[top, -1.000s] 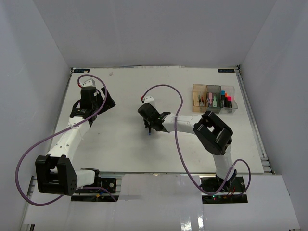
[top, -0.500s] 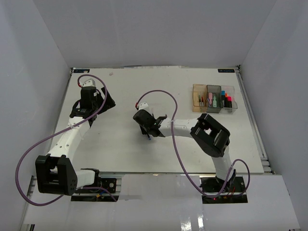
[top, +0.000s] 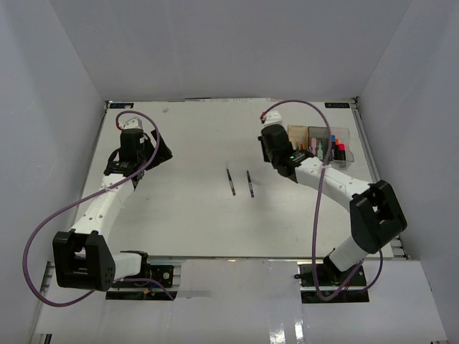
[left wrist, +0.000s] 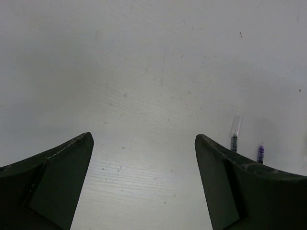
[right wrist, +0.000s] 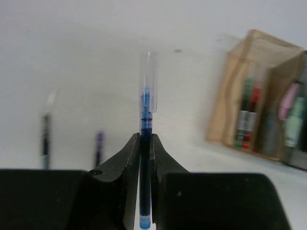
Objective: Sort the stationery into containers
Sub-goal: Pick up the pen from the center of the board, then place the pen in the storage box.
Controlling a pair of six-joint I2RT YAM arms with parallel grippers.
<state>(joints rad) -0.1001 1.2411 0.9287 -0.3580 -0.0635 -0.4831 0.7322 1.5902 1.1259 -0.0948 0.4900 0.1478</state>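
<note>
- Right fingers (right wrist: 137,146) were clamped tight on a blue pen (right wrist: 147,86), with its clear-capped end poking out past the tips.
- On the top cam that arm sat just left of the amber bin (top: 296,146).
- The amber bin was the left end of a row at the far right of the bench (top: 179,222). It touched the grey bin (top: 318,136), and the clear bin (top: 346,159) came after that.
- The amber one had a green pen (right wrist: 245,103) and a red pen (right wrist: 255,103) standing in it. There were pastel markers (top: 319,149) in the grey and bright-capped highlighters (top: 337,147) in the clear.
- A dark pen (right wrist: 45,139) and a purple pen (right wrist: 98,148) lay side by side mid-bench, not touching.
- Left fingers (top: 152,149) were spread wide with nothing in them, over bare bench at the far left.
</note>
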